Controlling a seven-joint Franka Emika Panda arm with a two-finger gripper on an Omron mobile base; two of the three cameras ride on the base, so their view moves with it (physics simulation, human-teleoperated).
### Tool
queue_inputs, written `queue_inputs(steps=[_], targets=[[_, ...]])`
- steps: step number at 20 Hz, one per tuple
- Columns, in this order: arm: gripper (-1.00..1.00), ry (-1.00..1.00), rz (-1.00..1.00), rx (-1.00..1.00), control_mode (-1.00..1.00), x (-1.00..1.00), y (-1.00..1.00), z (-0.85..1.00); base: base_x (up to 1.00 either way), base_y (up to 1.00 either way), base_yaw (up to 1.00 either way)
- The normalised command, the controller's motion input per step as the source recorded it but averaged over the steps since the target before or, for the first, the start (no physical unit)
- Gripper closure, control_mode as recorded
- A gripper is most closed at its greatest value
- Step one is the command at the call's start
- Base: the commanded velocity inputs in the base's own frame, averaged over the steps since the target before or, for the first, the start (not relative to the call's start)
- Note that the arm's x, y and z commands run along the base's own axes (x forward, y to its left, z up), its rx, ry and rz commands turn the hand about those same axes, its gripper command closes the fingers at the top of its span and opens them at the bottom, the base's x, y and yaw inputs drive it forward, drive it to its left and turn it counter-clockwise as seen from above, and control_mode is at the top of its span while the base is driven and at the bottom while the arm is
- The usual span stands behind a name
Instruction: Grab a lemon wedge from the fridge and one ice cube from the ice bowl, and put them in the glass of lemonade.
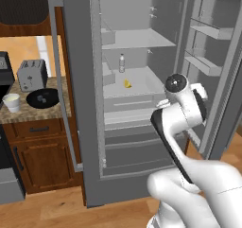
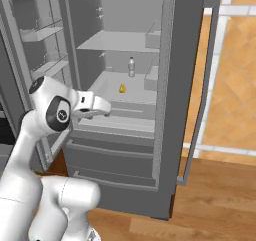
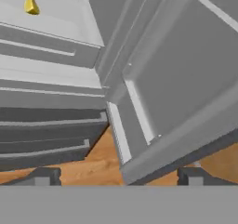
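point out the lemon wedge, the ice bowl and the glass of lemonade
lemon wedge (image 1: 127, 83): left base view, middle of the yellow wedge on the fridge shelf.
ice bowl (image 1: 32, 100): left base view, its black rim on the counter.
glass of lemonade (image 1: 12, 104): left base view, its pale side wall.

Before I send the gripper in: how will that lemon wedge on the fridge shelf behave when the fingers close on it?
The lemon wedge is tiny beside the open gripper, so it is probably very light and may skid on the smooth shelf if nudged. Its tapered, pointed shape suggests it could squirt from a pinch or tip over. The bottle behind it looks easy to topple.
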Motion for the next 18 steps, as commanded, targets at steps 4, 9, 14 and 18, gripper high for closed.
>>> queue_inputs(steps=[4, 9, 14, 18], targets=[[-1.0, 0.45, 0.36, 0.19, -1.0, -0.1, 0.44, -0.22, 0.0, 0.0, 0.0], [-1.0, -0.11, 0.07, 0.17, -1.0, -0.04, 0.28, -0.04, 0.0, 0.0, 0.0], [-1.0, -0.25, 0.0, 0.06, -1.0, -0.32, -0.04, -0.01, 0.0, 0.0, 0.0], [-1.0, 0.0, 0.0, 0.0, -1.0, 0.0, 0.0, 0.0, 0.0, 0.0, 0.0]])
